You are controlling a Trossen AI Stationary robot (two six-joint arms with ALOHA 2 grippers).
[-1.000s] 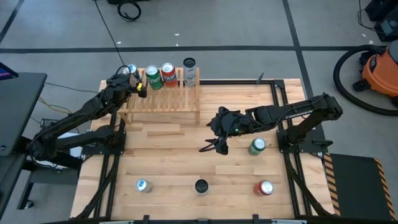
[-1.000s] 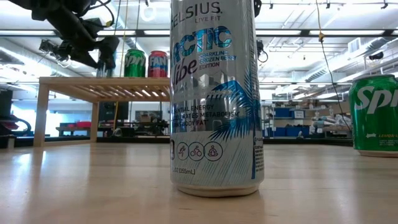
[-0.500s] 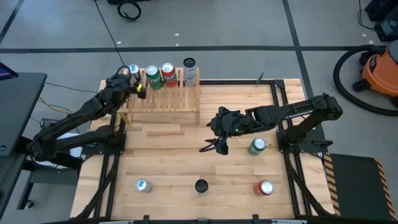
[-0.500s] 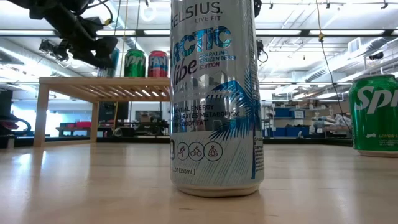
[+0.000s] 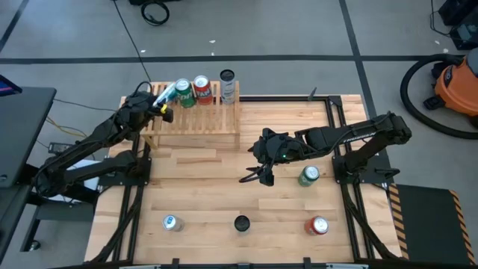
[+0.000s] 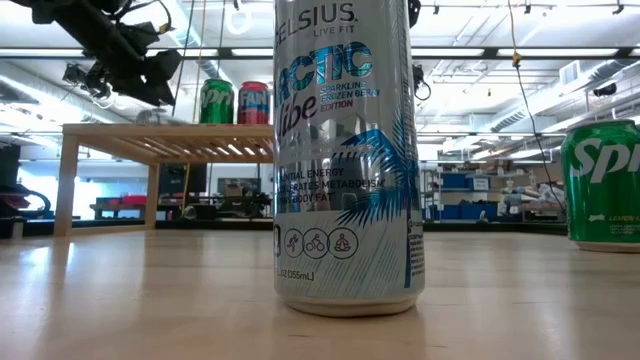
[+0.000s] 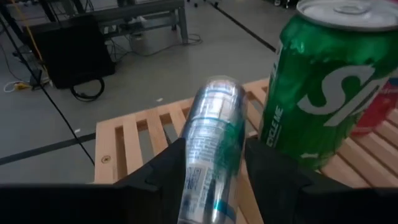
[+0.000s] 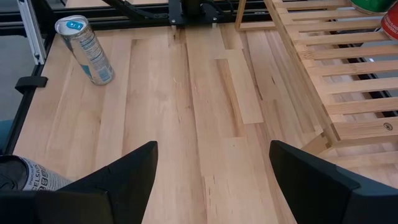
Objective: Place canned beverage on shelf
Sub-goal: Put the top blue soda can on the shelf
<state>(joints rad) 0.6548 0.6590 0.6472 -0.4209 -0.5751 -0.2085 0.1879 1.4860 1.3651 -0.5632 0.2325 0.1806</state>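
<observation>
A slim silver-and-teal can (image 7: 210, 143) lies tipped between the fingers of my left gripper (image 5: 162, 103) at the left end of the shelf (image 5: 196, 123), a low light-wood slatted rack at the table's far side. Its top points away from the gripper, next to an upright green can (image 7: 323, 87). My left gripper is shut on it. On the shelf there are also a red can (image 5: 202, 89) and a dark-topped can (image 5: 228, 84). My right gripper (image 5: 252, 178) hovers open over mid-table, with nothing between its fingers (image 8: 124, 174). My left gripper pinches the slim can's side wall, at its lower half (image 7: 202, 177), between its two fingers. The fingers slant down from the table's left and lie along the can. The can is tilted, its top end (image 7: 217, 87) away from the gripper over the slats; its bottom end is hidden.
On the table stand a green can (image 5: 308, 175), a red can (image 5: 319, 226), a slim can (image 5: 171, 223) and a tall silver can (image 6: 345, 150) close to the low camera. Bare wood lies between the shelf and these cans.
My left gripper has shut on the slim can at the shelf's left end. The can, upright a second ago, has tipped over with its top swinging toward the green can.
</observation>
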